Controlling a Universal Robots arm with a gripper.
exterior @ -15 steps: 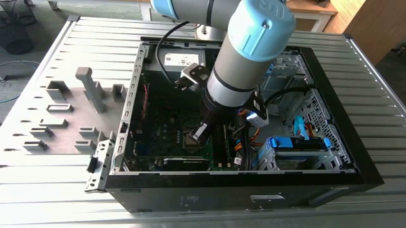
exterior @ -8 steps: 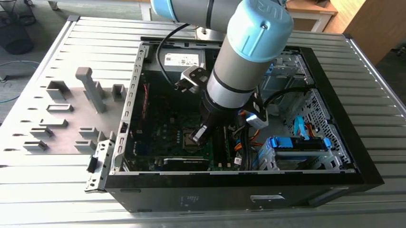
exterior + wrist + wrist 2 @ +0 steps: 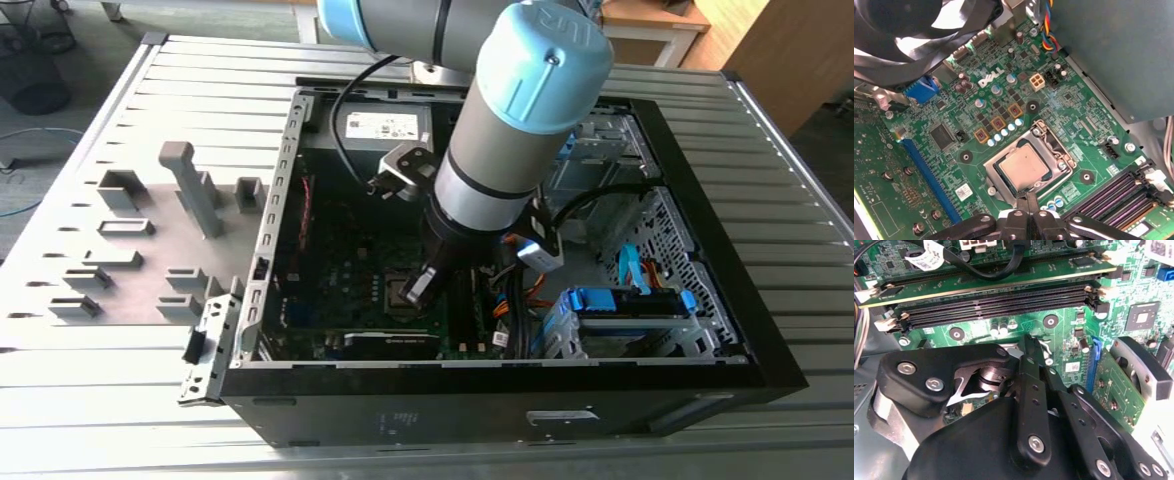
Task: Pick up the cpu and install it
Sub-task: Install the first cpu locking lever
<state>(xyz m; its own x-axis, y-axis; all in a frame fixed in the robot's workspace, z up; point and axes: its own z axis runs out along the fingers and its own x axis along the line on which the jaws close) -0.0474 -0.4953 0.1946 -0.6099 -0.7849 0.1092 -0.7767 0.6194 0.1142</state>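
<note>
In the exterior view, my gripper (image 3: 419, 290) hangs low inside the open computer case (image 3: 747, 330), straight over the socket (image 3: 400, 292) on the motherboard (image 3: 350, 262), with the arm (image 3: 514, 130) reaching in from above. In the second wrist view, the gripper (image 3: 1030, 351) has its black fingers (image 3: 1029, 390) drawn together into a thin pair, nothing visible between them, their tips just above the board close to the memory slots (image 3: 999, 305). In the first wrist view, the cpu (image 3: 1024, 166) lies flat in the socket (image 3: 1030, 165) just ahead of the gripper (image 3: 1026, 200), its silver top square to the metal frame; the fingertips look to be at or just off its near edge, and I cannot tell whether they touch it. I judge the chip is already seated, so doing this step well means keeping the tips centred on the edge, moving straight and slowly, and never dragging sideways, since any skew could lift a corner or catch the frame beside it.
</note>
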